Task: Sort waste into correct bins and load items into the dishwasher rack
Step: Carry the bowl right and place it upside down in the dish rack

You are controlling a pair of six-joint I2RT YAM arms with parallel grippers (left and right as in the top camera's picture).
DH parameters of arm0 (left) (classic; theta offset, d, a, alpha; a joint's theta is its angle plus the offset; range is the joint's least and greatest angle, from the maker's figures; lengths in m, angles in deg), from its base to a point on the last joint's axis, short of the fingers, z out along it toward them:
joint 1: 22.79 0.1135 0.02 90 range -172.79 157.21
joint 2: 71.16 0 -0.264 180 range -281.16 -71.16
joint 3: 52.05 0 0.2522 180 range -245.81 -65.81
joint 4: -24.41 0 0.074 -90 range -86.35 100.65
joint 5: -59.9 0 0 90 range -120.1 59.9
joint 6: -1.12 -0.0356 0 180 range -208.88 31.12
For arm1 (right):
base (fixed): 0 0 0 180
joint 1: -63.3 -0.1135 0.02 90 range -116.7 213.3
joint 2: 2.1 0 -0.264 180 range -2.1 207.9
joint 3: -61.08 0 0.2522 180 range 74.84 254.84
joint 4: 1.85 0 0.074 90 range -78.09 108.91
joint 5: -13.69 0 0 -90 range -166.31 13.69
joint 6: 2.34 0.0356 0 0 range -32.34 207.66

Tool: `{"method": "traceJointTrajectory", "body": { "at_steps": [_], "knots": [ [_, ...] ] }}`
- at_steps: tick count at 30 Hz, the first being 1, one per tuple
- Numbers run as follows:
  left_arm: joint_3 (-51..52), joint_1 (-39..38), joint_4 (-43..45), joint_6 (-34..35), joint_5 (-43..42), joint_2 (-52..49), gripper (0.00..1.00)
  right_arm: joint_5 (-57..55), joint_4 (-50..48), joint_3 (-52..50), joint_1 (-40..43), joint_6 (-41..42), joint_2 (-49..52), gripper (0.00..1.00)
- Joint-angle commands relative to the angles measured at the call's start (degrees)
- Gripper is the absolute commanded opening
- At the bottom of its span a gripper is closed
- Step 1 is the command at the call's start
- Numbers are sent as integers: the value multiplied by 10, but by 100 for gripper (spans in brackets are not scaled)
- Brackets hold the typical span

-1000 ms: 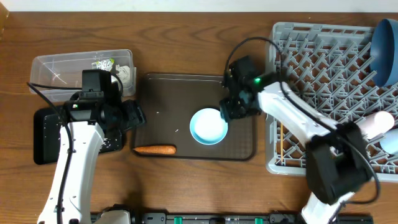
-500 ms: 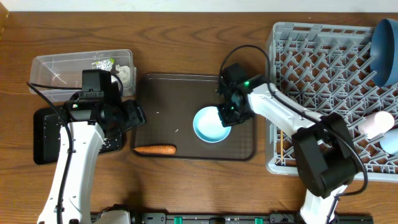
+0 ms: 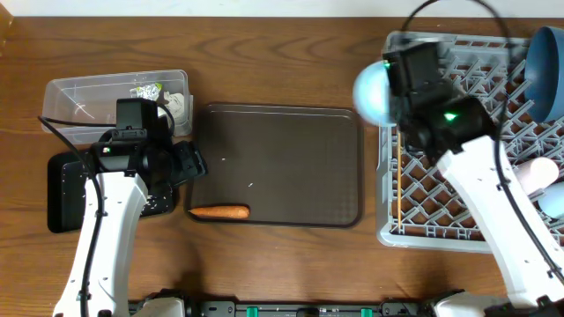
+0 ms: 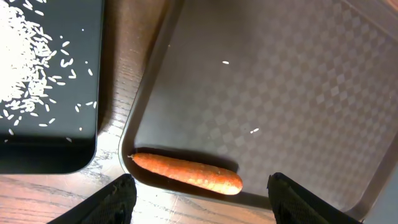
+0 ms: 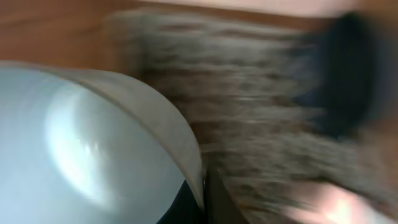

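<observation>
I note right fingers [image 5: 213, 200] pinching the pale blue bowl [image 3: 374, 95] by its rim, left fingers [image 4: 113, 202] spread; that thin hold may slip over the dishwasher rack [image 3: 416, 220].

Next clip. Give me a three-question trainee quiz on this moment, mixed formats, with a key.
1. True or false: the carrot stick lies on the brown tray.
2. What does the right gripper hold? A) a spoon B) the pale blue bowl C) a bottle
3. Fill in: on the left gripper, the jaws stand ____.
Key: 1 true; 2 B; 3 open.
</observation>
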Motion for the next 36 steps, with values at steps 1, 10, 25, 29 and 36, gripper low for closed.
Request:
{"method": "traceJointTrajectory", "body": {
  "at_steps": [1, 10, 25, 29, 36],
  "knots": [
    [-7, 2, -2, -10, 3, 2, 71, -345, 21, -9, 29, 95, 22, 1],
    [-7, 2, -2, -10, 3, 2, 71, -382, 25, -11, 108, 106, 112, 1],
    [-7, 2, -4, -10, 3, 2, 71, -316, 21, -11, 169, 116, 243, 1],
    [-7, 2, -4, -10, 3, 2, 71, -294, 24, -11, 165, 116, 276, 1],
    [-7, 2, -5, -10, 3, 2, 71, -270, 58, -11, 152, 141, 321, 1]
  ]
}}
